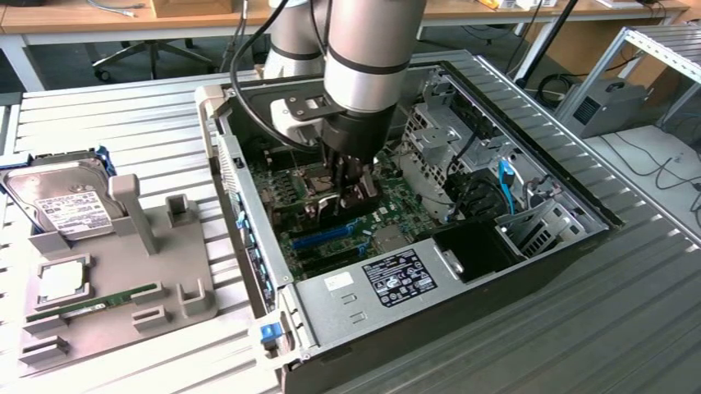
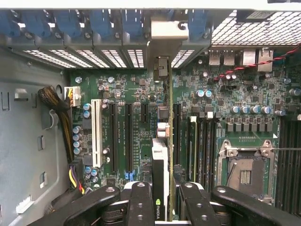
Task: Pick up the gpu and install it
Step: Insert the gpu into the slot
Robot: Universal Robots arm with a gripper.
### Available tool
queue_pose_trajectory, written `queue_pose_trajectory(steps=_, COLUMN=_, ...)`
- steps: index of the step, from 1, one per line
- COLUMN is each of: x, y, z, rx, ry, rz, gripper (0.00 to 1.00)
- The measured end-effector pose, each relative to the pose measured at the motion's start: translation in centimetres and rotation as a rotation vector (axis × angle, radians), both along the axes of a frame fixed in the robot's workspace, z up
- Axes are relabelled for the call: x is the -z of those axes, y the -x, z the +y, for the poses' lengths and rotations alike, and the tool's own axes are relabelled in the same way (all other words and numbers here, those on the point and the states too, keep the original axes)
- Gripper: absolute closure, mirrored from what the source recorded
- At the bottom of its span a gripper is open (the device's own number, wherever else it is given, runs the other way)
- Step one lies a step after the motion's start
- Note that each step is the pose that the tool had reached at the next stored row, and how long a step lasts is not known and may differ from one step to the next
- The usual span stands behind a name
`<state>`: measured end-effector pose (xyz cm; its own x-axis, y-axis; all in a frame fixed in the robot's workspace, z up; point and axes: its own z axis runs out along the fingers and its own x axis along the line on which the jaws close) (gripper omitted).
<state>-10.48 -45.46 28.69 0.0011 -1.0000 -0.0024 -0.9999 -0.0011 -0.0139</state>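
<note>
My gripper [image 1: 353, 190] is down inside the open PC case [image 1: 328, 295], over the green motherboard [image 1: 318, 234]. It is shut on the gpu [image 2: 161, 174], which I see edge-on between my black fingers [image 2: 141, 202] in the wrist view. The card stands on edge along the row of black expansion slots [image 2: 129, 136]. Its grey metal bracket [image 2: 162, 52] reaches the rear slot openings of the case. Whether the card's lower edge sits in a slot I cannot tell. In the exterior view the gpu [image 1: 365, 197] shows as a dark piece under the fingers.
The case's metal drive cage [image 1: 438, 139] and its walls stand clear of the gripper. A white slot [image 2: 97, 132], a cable bundle [image 2: 59, 117] and the CPU socket [image 2: 244, 174] flank the card. On the exterior view's left, a grey holder [image 1: 164, 271] carries a hard drive [image 1: 71, 201] and a RAM stick [image 1: 93, 305].
</note>
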Motion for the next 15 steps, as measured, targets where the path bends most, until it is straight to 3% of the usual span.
queue_pose_trajectory(steps=15, x=0.73, y=0.31, z=0.0, rx=0.0, ry=-0.0001, rz=0.0, gripper=0.73)
